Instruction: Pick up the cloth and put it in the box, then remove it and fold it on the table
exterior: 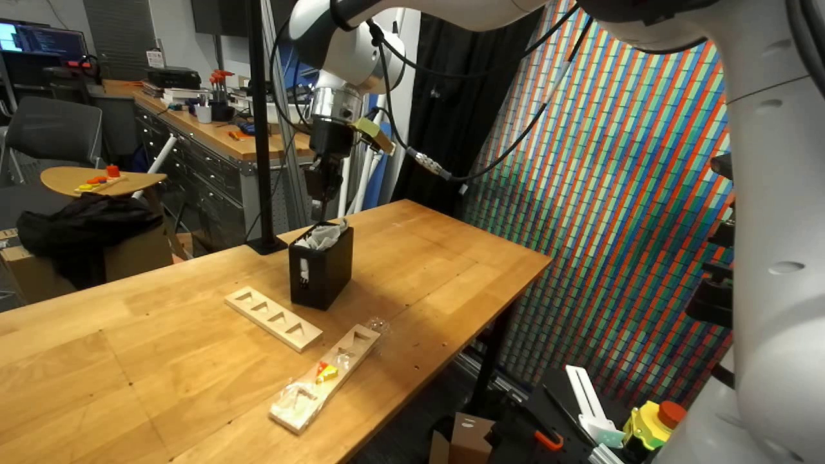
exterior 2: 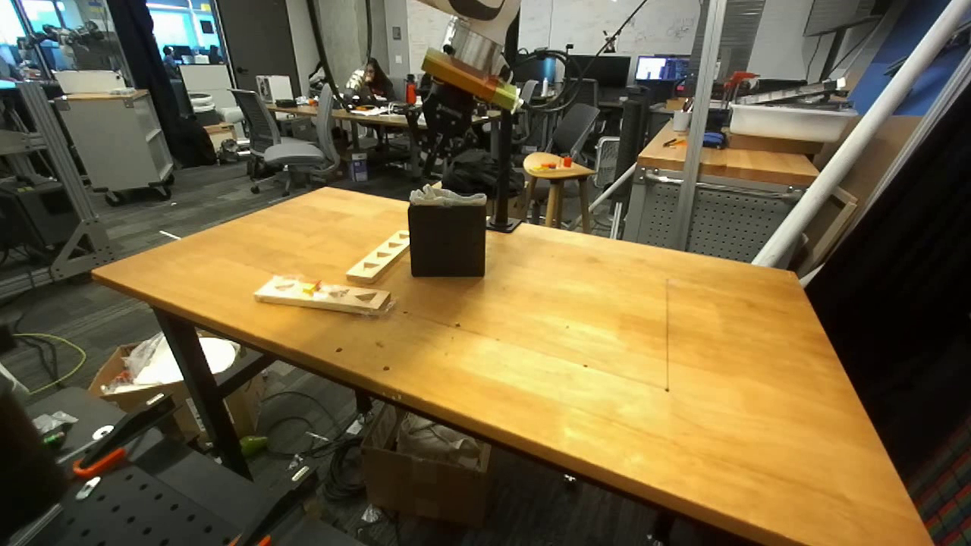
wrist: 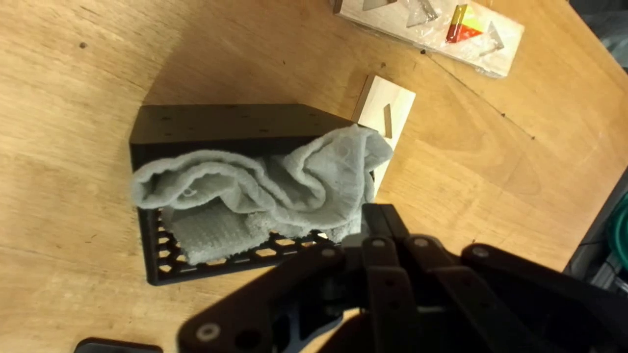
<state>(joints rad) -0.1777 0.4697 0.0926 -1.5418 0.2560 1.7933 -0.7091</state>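
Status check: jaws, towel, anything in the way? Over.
Jaws shut, apparently empty. Towel bunched in perforated black box, top poking out. Bare slotted board and film-wrapped slotted board nearby, might crowd folding.

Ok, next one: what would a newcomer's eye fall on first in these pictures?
Probably the multicoloured wall past the edge of the table, in an exterior view. Next, the black box standing on that table, pale cloth bunched in its open top, with the gripper shut near the rim; whether it touches the cloth is hard to tell. Lastly, the red-and-yellow shape on a wooden board.
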